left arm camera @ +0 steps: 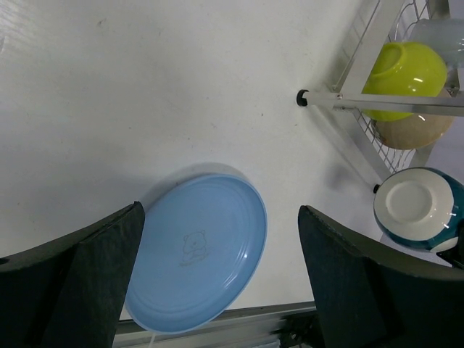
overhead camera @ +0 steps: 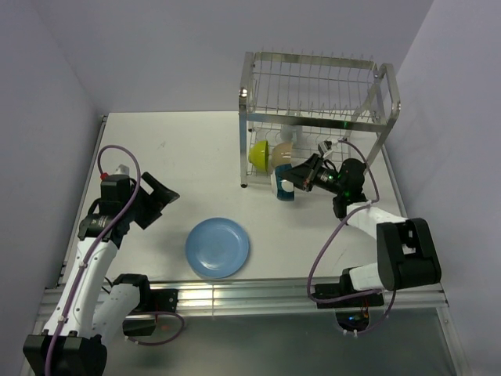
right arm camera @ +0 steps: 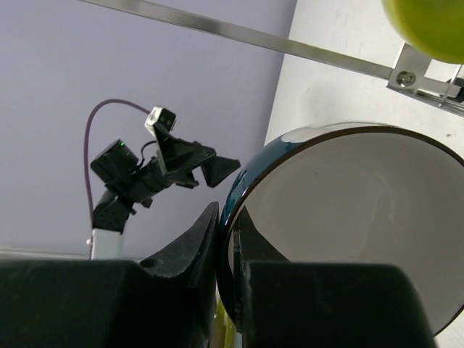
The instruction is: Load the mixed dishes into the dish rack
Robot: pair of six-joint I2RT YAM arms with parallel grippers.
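Pinching the dark bowl (right arm camera: 348,217) by its rim, the right gripper (right arm camera: 230,225) holds it tilted at the dish rack (overhead camera: 313,78) front. The left gripper (overhead camera: 160,196) hangs spread wide to the left of the blue plate (overhead camera: 218,247), which lies flat on the table (overhead camera: 172,157).

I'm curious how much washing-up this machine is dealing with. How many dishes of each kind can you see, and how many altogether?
Plates: 1, the large round blue plate.
Bowls: 3, the lime-green bowl, the cream bowl and the dark bowl with white inside.
Mugs: 1, the pale blue-grey mug, only partly in view.
Total: 5
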